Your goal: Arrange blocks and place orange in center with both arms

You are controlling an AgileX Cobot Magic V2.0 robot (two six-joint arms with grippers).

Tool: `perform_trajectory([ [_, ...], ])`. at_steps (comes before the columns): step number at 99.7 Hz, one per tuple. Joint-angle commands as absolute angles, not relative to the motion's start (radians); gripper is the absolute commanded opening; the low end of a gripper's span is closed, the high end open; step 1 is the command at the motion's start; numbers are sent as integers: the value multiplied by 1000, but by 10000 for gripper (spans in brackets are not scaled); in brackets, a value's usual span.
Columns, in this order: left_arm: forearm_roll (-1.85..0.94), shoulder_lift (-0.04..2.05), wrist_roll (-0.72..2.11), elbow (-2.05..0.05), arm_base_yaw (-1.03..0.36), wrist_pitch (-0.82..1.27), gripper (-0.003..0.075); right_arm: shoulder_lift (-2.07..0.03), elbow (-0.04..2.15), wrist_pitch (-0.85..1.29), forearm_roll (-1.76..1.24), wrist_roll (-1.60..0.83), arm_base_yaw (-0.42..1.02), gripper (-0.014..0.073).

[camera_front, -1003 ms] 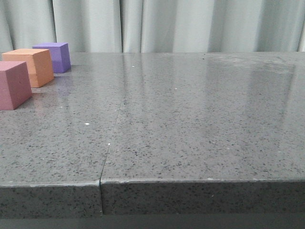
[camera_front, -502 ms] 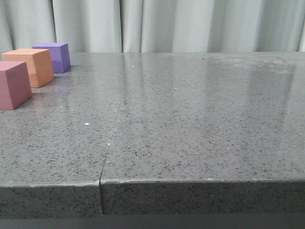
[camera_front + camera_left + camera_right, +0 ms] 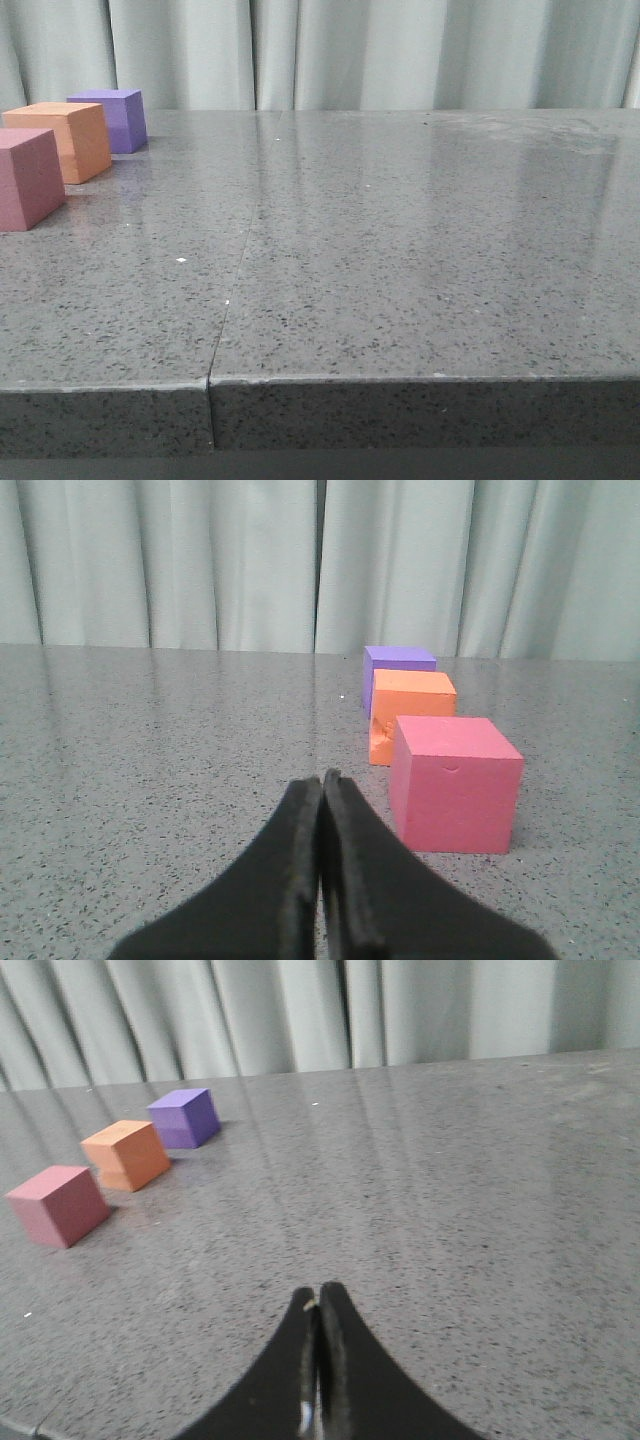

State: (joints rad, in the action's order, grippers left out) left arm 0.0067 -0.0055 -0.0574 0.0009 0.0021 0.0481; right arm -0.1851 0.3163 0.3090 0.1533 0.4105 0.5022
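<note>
Three foam cubes stand in a row at the table's far left. The pink-red cube [image 3: 28, 178] is nearest, the orange cube [image 3: 68, 140] is in the middle, and the purple cube [image 3: 112, 119] is farthest. My left gripper [image 3: 321, 777] is shut and empty, just short of the pink-red cube [image 3: 455, 782]; the orange cube [image 3: 410, 716] with its dented face and the purple cube [image 3: 396, 663] stand beyond. My right gripper [image 3: 319, 1290] is shut and empty, well away from the pink-red [image 3: 58, 1204], orange [image 3: 127, 1154] and purple [image 3: 184, 1117] cubes. Neither gripper shows in the front view.
The grey speckled table [image 3: 400, 250] has a seam [image 3: 232, 290] running from its front edge toward the back. Pale curtains [image 3: 350, 50] hang behind the table's far edge.
</note>
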Motion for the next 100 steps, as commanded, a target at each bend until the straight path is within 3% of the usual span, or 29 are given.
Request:
perform_trajectory([
  [1, 0, -34, -59, 41, 3, -36, -20, -192, 326, 219, 97, 336, 437, -67],
  [17, 0, -34, -59, 41, 3, -36, -20, -192, 267, 143, -67, 64, 293, -67],
  [43, 0, -34, -59, 41, 3, -36, -20, -191, 116, -57, -61, 47, 106, -67],
  [75, 0, -34, -59, 41, 3, -36, -20, -111, -9, -176, -10, 82, 43, -67],
  [100, 0, -34, -59, 41, 3, -36, -20, -48, -11, -85, 12, 92, 26, -67],
])
